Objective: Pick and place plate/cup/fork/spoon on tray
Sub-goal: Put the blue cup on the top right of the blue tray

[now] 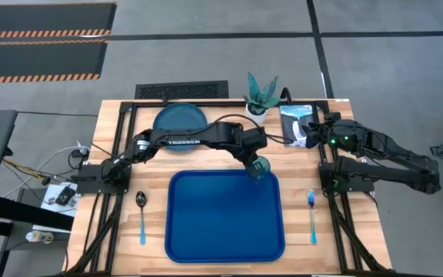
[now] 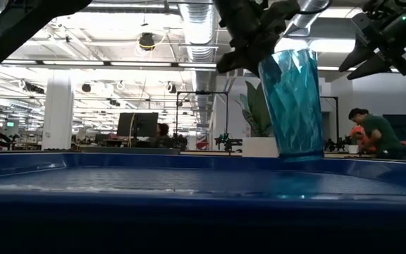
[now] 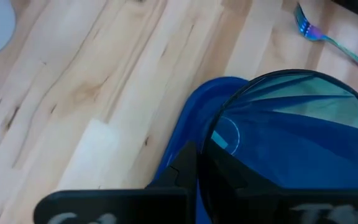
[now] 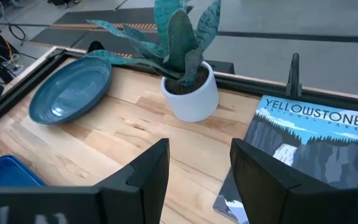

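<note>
- I see the cup (image 1: 258,168) held upright in the left gripper (image 1: 256,163), right at the tray's (image 1: 206,231) far right corner; from the low view its base looks level with the tray's rim (image 2: 189,161), though I can't be sure whether it touches.
- My left gripper's fingers (image 3: 185,168) are clamped on the cup's wall (image 3: 291,137), with the tray's corner showing just under it.
- The plate (image 1: 180,118) lies on the table beyond the tray's far edge, toward its left end, clear of the tray.
- The spoon (image 1: 141,217) lies just off the tray's left side, handle toward the near edge.
- The fork (image 1: 311,214) lies just off the tray's right side, tines toward the far end.
- My right gripper (image 4: 197,162) waits beyond the tray's far right corner, fingers spread apart and holding nothing, above a Yellowstone booklet (image 4: 306,140).
- A white pot with a spiky plant (image 1: 260,98) stands beyond the tray, between plate and booklet.
</note>
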Tool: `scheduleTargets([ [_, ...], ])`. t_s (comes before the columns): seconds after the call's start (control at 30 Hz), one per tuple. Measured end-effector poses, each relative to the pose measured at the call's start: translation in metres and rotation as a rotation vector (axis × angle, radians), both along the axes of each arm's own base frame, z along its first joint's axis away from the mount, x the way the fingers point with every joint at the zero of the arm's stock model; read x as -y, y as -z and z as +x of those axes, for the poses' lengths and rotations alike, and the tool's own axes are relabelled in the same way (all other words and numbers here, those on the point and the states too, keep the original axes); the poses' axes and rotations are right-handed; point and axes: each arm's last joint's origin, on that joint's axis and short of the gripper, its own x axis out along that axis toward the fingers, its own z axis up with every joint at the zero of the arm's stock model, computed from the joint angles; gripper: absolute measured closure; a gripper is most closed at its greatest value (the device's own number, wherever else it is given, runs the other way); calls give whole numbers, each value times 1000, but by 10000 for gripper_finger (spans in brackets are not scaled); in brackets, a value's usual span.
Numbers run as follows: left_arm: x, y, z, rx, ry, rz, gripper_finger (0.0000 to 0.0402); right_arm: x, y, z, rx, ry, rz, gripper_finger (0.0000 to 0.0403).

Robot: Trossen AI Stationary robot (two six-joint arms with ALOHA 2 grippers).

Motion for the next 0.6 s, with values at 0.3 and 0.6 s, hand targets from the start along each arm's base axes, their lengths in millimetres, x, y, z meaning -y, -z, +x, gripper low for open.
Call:
scheduleTargets([
  [0.3, 0, 22, 10, -34, 22, -34, 401, 0, 0, 0, 2, 0, -1, 209],
  [0.6, -2, 15, 8, -38, 9, 29, 401, 0, 0, 0, 3, 0, -1, 211],
])
